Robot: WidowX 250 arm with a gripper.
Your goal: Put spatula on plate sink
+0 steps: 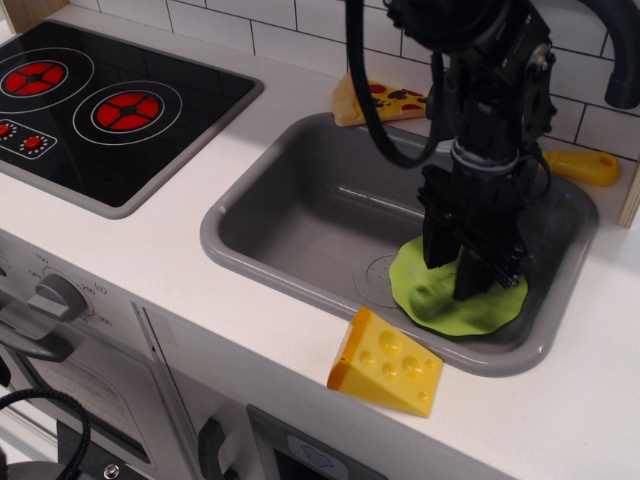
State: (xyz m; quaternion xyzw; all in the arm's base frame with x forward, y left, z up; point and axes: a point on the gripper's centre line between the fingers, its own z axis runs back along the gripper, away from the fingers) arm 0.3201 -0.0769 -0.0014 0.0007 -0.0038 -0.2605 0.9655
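The lime-green plate [435, 300] lies flat at the right end of the grey sink [300, 215]. My black gripper [460, 268] points down right over the plate's middle, its fingertips just above or touching the plate. Its fingers [438, 250] stand apart. The spatula lies on the plate under them. Its green handle barely stands out against the green plate.
A yellow cheese wedge [385, 362] sits on the white counter in front of the sink. A pizza slice [385, 100] and a yellow-handled knife [582, 167] lie behind the sink. The black tap [625, 60] rises at the back right. The stove [100, 105] is at the left.
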